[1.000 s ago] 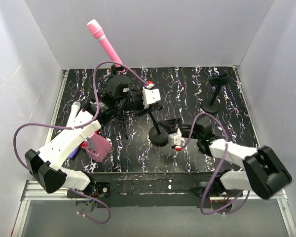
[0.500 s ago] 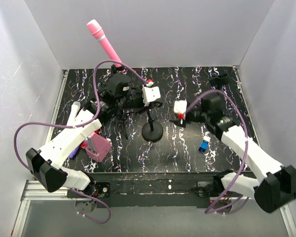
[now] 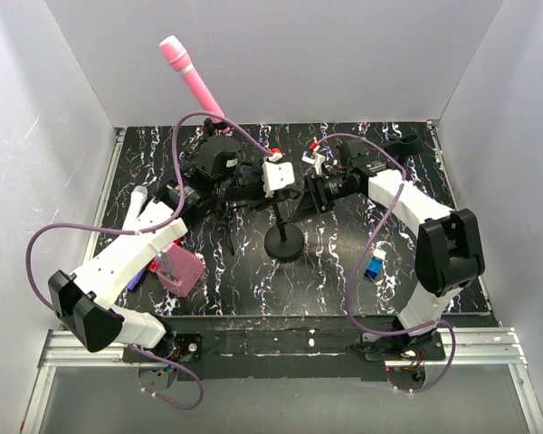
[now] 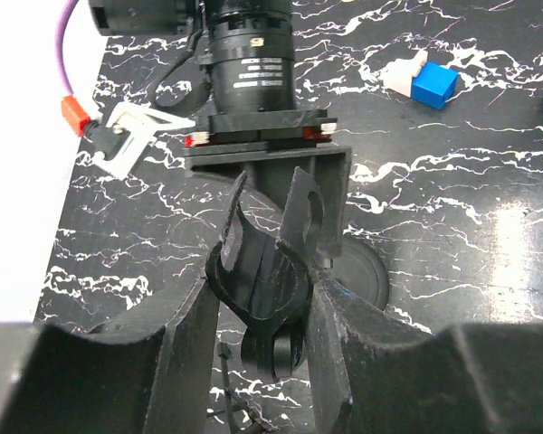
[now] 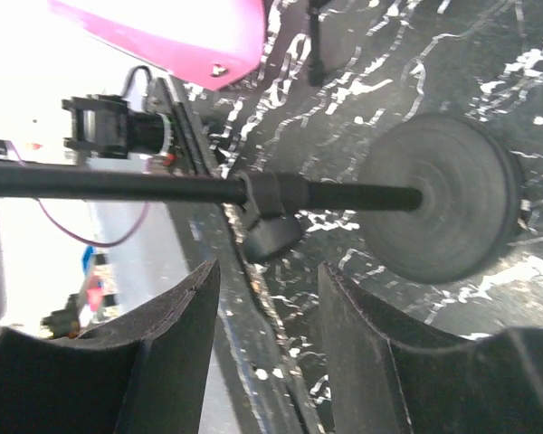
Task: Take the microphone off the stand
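top view: pink microphone [image 3: 192, 80] is sticking up at a tilt over the back left of the desk [image 3: 335, 282]. its lower end is hiding behind the left arm, so i can't tell what's carrying it. neither set of jaws is touching it. both arms are meeting over the round-base stand [image 3: 285, 242] mid-desk. a blue block [image 3: 374, 267] is lying loose to the right, well apart from the stand.

left wrist: left jaws are clamping the stand's clip [image 4: 264, 289], with the fingers [image 4: 192, 348] pressing either side. the clip is looking empty, no microphone in it.

right wrist: right jaws are standing parted, gripping nothing. the pole [image 5: 118, 183] is running across just ahead of them, down to the base [image 5: 443, 210]. an edge of the pink box is showing at the top.

progress: reading this as not done. the microphone is looking as if it's still mounted up high, and both arms are working on an empty stand. what's remaining: getting jaws on the microphone body and pulling it free of its holder.

vs a second ago: the right arm was sitting by the stand with jaws closed. it's now turned round at about the same height, with its own jaws parted. the blue block, hidden before, is now showing. the base is sitting slightly further left. left arm and microphone aren't moving.
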